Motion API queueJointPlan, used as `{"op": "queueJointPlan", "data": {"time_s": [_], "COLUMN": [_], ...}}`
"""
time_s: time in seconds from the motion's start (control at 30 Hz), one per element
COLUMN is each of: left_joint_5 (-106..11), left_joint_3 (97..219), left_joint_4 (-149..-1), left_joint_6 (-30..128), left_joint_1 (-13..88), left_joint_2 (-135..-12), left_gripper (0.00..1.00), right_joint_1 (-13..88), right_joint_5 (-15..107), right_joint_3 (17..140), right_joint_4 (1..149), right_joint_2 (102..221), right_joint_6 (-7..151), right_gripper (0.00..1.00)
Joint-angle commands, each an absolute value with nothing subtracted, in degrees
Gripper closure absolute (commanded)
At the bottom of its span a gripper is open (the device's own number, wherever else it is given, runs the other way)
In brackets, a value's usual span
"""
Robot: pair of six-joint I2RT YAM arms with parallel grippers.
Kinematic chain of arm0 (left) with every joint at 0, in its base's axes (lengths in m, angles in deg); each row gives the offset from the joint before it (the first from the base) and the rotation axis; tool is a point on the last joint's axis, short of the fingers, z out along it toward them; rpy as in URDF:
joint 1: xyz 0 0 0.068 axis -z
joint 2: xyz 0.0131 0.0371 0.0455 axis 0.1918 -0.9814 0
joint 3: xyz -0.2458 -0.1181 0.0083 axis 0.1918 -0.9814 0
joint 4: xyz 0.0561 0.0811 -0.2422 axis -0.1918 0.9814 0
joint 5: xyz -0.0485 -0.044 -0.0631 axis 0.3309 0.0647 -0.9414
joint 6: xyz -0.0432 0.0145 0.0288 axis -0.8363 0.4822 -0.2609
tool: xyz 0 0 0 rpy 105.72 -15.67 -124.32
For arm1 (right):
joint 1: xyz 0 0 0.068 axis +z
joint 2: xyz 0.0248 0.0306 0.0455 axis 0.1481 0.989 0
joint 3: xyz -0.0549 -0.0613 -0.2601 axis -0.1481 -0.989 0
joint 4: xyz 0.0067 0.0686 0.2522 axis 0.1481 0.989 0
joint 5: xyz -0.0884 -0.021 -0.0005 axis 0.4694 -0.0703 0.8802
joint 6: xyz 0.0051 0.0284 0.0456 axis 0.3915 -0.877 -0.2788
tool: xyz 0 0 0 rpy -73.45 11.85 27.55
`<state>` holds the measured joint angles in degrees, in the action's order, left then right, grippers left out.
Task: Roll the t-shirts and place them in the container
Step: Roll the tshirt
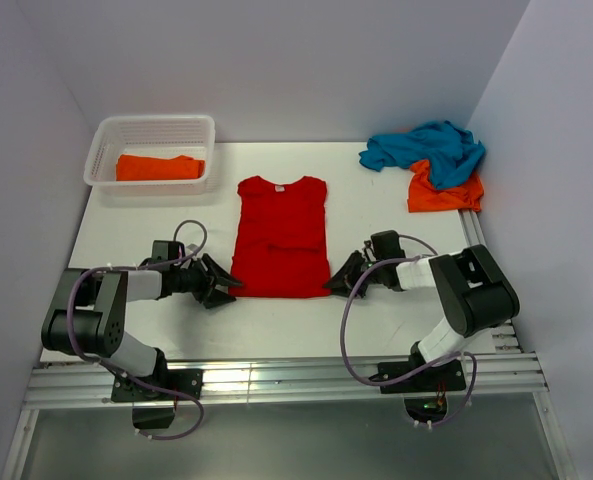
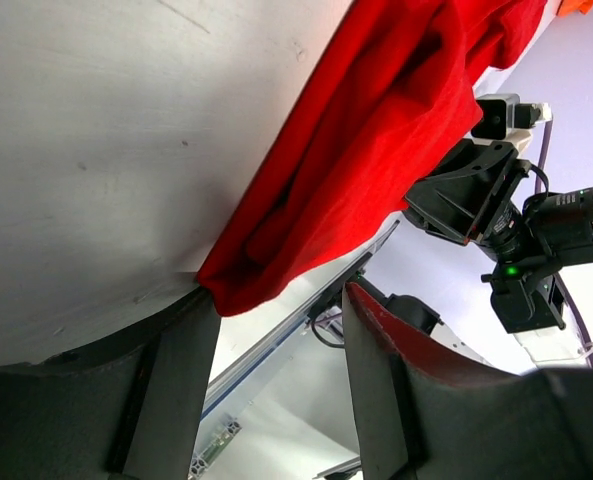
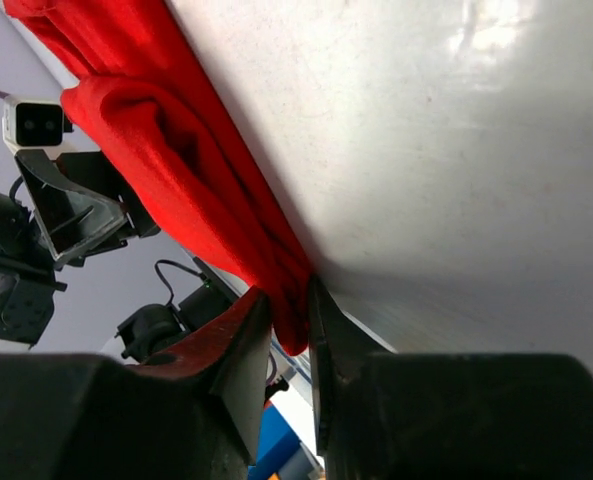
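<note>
The red t-shirt (image 1: pixel 281 235) lies flat in the middle of the table, collar at the far side. My left gripper (image 1: pixel 226 283) is at its near left corner, jaws about half open; in the left wrist view (image 2: pixel 276 310) the shirt's corner (image 2: pixel 246 285) rests against the tip of one finger (image 2: pixel 176 380). My right gripper (image 1: pixel 338 282) is at the near right corner. In the right wrist view (image 3: pixel 291 320) it is shut on the red hem (image 3: pixel 176 160). A teal t-shirt (image 1: pixel 426 148) lies crumpled on an orange t-shirt (image 1: pixel 441 190) at the far right.
A white lattice basket (image 1: pixel 106 135) at the far left holds a folded orange t-shirt (image 1: pixel 159 167). White walls enclose the table on the left, back and right. An aluminium rail (image 1: pixel 276 380) runs along the near edge.
</note>
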<state>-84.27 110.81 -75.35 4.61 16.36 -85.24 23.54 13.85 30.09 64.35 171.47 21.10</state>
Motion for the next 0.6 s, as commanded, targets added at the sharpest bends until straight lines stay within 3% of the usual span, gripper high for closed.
{"op": "queueJointPlan", "data": {"time_s": [0.0,0.4,0.57], "left_joint_5": [-75.62,-69.9,-70.08], "left_joint_3": [110.66,112.95,113.47], "left_joint_4": [-73.76,-69.35,-71.02], "left_joint_6": [7.26,9.73,9.02], "left_joint_1": [15.8,15.36,15.45], "left_joint_2": [-86.61,-85.99,-88.1], "left_gripper": [0.42,0.44,0.6], "right_joint_1": [23.81,23.81,23.81], "right_joint_5": [14.83,14.04,14.04], "right_joint_3": [32.0,34.03,34.55], "right_joint_4": [64.51,65.92,66.7], "right_joint_2": [172.95,173.57,173.65], "right_joint_6": [21.64,22.52,23.04], "right_gripper": [0.73,0.78,0.81]}}
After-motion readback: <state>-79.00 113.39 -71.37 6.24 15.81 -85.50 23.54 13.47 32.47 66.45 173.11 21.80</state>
